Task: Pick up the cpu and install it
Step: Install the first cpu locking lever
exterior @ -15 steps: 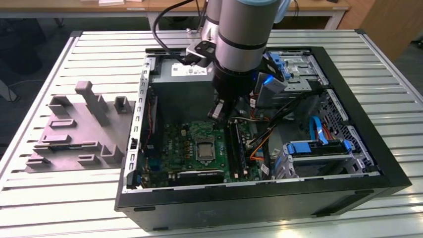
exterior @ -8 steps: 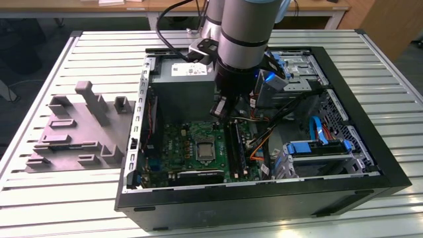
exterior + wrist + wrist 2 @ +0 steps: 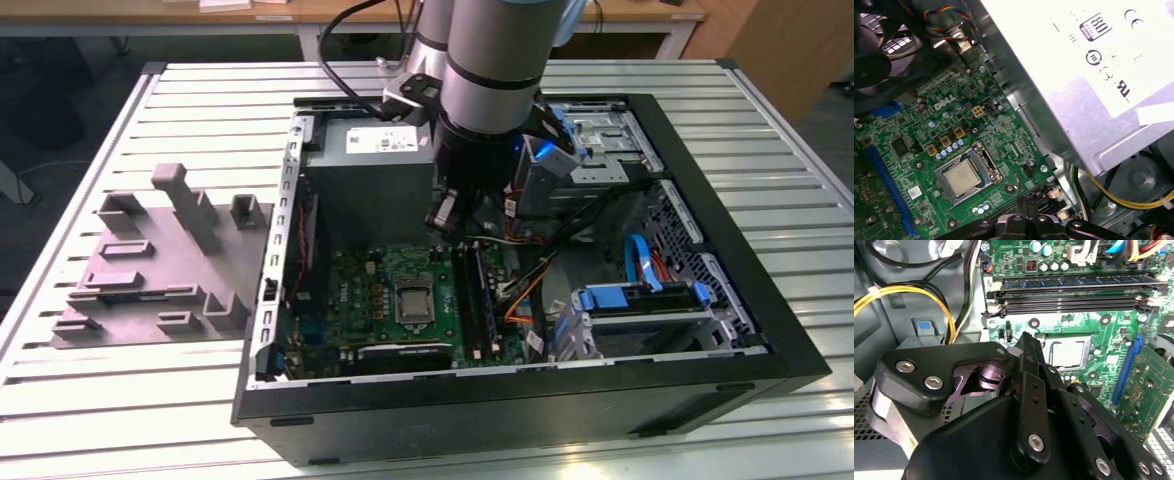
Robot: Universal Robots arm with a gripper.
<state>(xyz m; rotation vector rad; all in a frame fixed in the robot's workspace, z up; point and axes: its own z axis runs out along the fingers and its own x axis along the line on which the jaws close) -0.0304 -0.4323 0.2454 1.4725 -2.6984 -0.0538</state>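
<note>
The cpu (image 3: 961,179), a pale silvery square, lies flat inside the metal-framed socket (image 3: 985,162) on the green motherboard (image 3: 360,290). It also appears as a pale square (image 3: 1068,352) in the second wrist view and as a small grey patch (image 3: 407,300) in the exterior view. My gripper (image 3: 1026,340) hangs inside the open computer case, above the board and a little off to the side of the socket. Its black fingers (image 3: 1030,207) are shut together with nothing between them. The gripper (image 3: 450,228) sits below the arm's grey wrist.
A grey power supply box (image 3: 1094,75) stands close beside the gripper. Memory slots (image 3: 1074,290) run along the board near the socket. Yellow and black cables (image 3: 909,292) hang nearby. A blue-handled drive cage (image 3: 641,300) fills the case's right side. A grey moulded tray (image 3: 147,260) lies outside on the slatted table.
</note>
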